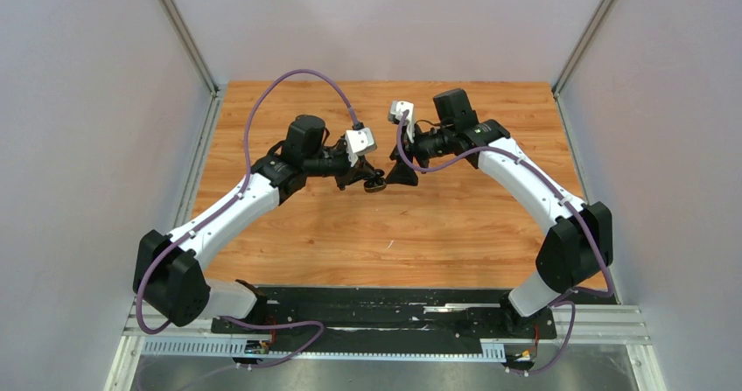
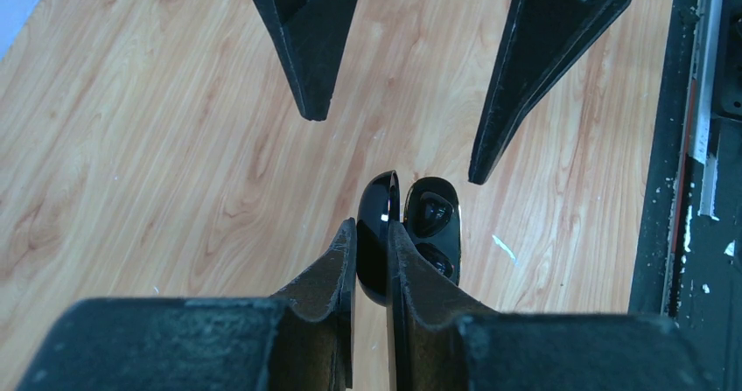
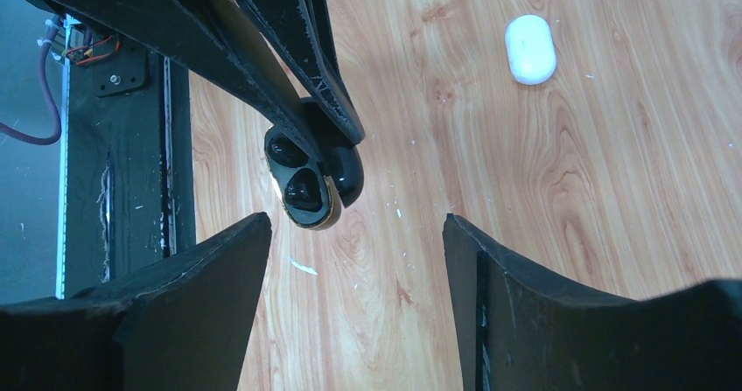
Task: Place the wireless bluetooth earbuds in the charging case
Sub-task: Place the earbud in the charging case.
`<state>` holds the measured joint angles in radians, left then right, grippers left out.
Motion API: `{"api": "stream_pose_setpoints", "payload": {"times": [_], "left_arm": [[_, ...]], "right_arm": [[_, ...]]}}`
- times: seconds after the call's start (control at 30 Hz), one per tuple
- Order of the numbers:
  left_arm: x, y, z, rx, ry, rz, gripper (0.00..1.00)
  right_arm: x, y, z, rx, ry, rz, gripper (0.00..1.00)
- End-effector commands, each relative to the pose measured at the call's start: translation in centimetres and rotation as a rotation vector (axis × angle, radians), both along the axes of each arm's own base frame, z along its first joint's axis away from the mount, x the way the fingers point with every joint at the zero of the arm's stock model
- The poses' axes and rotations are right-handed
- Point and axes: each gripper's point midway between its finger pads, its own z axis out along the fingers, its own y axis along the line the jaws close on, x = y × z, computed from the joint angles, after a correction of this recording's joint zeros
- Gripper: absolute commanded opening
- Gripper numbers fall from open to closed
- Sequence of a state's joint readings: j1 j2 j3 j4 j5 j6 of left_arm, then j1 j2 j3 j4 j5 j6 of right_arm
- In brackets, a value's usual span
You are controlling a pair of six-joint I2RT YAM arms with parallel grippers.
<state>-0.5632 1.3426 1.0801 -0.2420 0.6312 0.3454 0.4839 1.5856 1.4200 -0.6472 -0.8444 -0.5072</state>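
Wood-grain table [image 1: 394, 242] between grey walls [image 1: 79, 102]

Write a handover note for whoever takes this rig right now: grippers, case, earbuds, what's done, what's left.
Left gripper: shut on the lid of the open black charging case, held above the table.
Right gripper: open, empty, facing the case's two wells.
Earbuds: none visible loose in any view. The wells look dark and glossy, so I cannot tell whether they are filled.
White pill-shaped item: lying on the table, untouched.
Done: case in hand and open.
Left: check the wells, then seat any missing earbuds.
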Motion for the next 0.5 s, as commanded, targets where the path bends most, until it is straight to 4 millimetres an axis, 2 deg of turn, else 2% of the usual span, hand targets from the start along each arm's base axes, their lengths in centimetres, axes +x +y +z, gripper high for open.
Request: {"api": "stream_pose_setpoints", "payload": {"times": [0.0,0.17,0.3,0.47], "left_arm": [[0.4,-0.2,3.3,-0.044,-0.117,-0.001,0.00],[0.4,-0.3,3.4,-0.043,-0.120,-0.004,0.00],[0.5,-0.2,3.2,-0.034,-0.125,0.001,0.00],[0.1,0.0,1.1,0.006,-0.085,-0.016,0.00]], "right_arm": [[-0.2,0.7,2.4,0.063,-0.020,0.029,0.72],[0.2,1.6,2.7,0.094,0.032,0.021,0.73],[0.7,1.5,2.6,0.083,0.024,-0.003,0.73],[0.5,0.0,2.4,0.076,0.043,-0.051,0.73]]}}
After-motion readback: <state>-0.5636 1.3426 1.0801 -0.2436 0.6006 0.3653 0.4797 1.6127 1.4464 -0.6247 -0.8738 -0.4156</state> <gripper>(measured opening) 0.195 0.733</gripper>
